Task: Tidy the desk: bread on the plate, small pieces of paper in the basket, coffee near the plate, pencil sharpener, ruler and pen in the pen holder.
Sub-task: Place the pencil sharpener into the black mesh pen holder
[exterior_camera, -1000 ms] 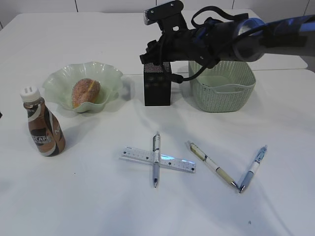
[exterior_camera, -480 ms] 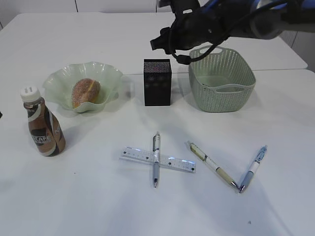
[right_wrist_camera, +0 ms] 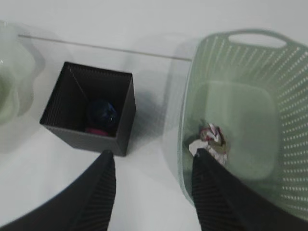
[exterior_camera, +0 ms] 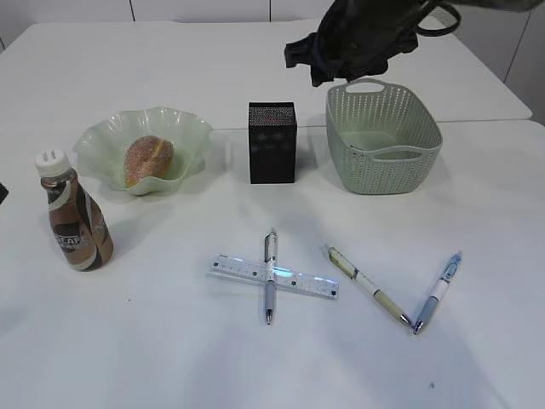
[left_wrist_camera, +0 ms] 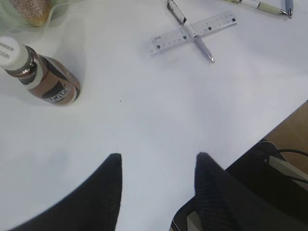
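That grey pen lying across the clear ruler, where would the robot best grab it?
Probably from straight above, on the grey pen's barrel just above or below the clear plastic ruler. The pen lies flat across it, so the pincer's fingers should close across the narrow barrel, clear of the ruler's edges.

Right arm (exterior_camera: 362, 34): black, bulky, looped black cable on top. Left gripper (left_wrist_camera: 156, 166), right gripper (right_wrist_camera: 151, 161): matte black tapered fingers (right_wrist_camera: 211, 192), finely ribbed inner faces.

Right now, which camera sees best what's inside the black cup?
The right wrist view: it looks down into the pen holder and shows a dark blue thing at its bottom. The exterior view shows only its mesh outside. The left wrist view misses it.
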